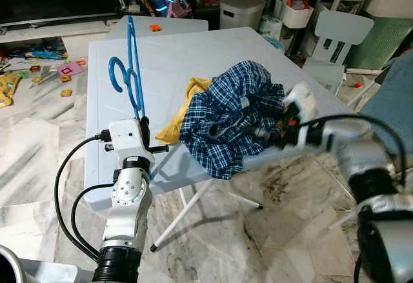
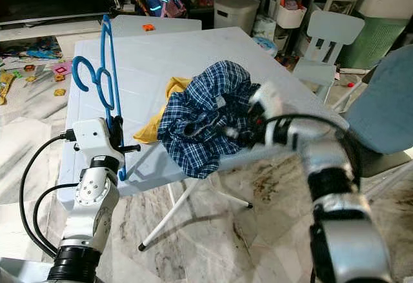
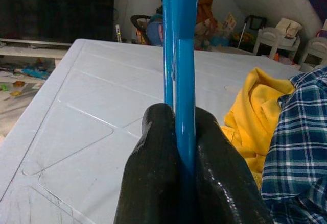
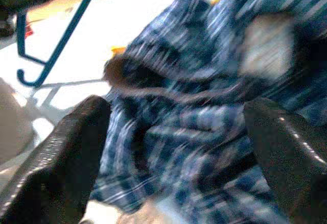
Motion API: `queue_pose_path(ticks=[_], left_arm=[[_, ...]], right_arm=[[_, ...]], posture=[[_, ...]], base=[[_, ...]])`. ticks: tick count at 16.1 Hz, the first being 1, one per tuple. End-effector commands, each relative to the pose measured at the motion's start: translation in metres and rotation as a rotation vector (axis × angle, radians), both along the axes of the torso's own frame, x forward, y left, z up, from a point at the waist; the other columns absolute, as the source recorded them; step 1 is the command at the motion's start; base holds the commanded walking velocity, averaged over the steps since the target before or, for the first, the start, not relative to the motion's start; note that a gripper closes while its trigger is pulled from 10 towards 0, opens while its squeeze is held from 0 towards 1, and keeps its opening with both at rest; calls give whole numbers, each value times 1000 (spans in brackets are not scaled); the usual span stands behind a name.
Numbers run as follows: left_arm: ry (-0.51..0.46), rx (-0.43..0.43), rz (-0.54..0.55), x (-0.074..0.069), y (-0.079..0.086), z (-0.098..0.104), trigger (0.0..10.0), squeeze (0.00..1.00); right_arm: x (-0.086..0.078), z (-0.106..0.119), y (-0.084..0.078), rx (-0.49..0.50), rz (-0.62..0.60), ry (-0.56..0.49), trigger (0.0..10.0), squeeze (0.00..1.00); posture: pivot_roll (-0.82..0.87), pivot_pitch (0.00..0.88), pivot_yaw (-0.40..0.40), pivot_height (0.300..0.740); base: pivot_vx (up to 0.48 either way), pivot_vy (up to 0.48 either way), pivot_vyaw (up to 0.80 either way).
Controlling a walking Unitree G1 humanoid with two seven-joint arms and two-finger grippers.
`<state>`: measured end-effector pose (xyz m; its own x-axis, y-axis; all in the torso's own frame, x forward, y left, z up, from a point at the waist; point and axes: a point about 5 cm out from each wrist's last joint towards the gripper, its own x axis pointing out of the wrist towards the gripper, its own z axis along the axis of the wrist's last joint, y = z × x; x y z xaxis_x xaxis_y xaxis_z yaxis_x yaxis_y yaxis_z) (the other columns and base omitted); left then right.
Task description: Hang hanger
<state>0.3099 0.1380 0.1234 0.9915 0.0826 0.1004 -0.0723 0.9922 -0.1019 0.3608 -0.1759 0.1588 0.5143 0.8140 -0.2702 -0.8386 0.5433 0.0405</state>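
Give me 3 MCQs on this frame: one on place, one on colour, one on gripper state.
1. Where does the plaid shirt lie?
A. on the floor
B. on the white table
C. on the chair

2. What colour is the garment under the shirt's edge?
A. yellow
B. red
C. green

3. How is the left gripper?
A. open, empty
B. shut on the shirt
C. shut on the blue hanger

Key: 1 B, the shirt is heaped on the tabletop. 2 A, the yellow garment shows beside the plaid. 3 C, the jaws pinch the hanger's bar, held upright, while the right gripper is open at the shirt.

Glossy blue plastic hanger [image 1: 131,64] — soft checked cloth shirt [image 1: 232,115].
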Motion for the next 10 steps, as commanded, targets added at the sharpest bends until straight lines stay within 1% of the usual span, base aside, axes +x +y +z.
queue_pose_path(ticks=[1, 3, 4, 5, 7, 8, 9, 10], left_arm=[[22, -1, -1, -4, 0, -4, 10000, 0], [25, -1, 7, -7, 2, -5, 10000, 0], [28, -1, 13, -9, 3, -6, 10000, 0], [29, -2, 15, -10, 3, -6, 10000, 0], [28, -6, 17, -13, 1, -6, 10000, 0], [30, -8, 20, -16, 1, -6, 10000, 0], [32, -9, 23, -17, 2, -6, 10000, 0], [33, -10, 27, -19, 3, -6, 10000, 0]], right_arm=[[-4, -10, 18, -4, 69, 39, 10000, 1000], [-6, -18, 30, -22, 94, 66, 10000, 1000], [-6, -22, 40, -15, 102, 91, 10000, 969], [-6, -23, 44, -16, 102, 98, 10000, 906], [-2, -27, 55, -19, 54, 112, 10000, 898], [0, -32, 60, -51, 18, 118, 10000, 863], [1, -34, 62, -70, -3, 122, 10000, 765], [3, -37, 64, -90, -26, 130, 10000, 0]], posture=[[-102, 0, -39, 740], [-92, 0, -49, 740], [-88, 0, -54, 740], [-86, 0, -59, 740], [-76, 0, -69, 740], [-72, 0, -73, 740], [-66, 0, -79, 740], [-62, 0, -83, 740]], base=[[0, 0, 0], [0, 0, 0], [0, 0, 0], [0, 0, 0], [0, 0, 0], [0, 0, 0], [0, 0, 0], [0, 0, 0]])
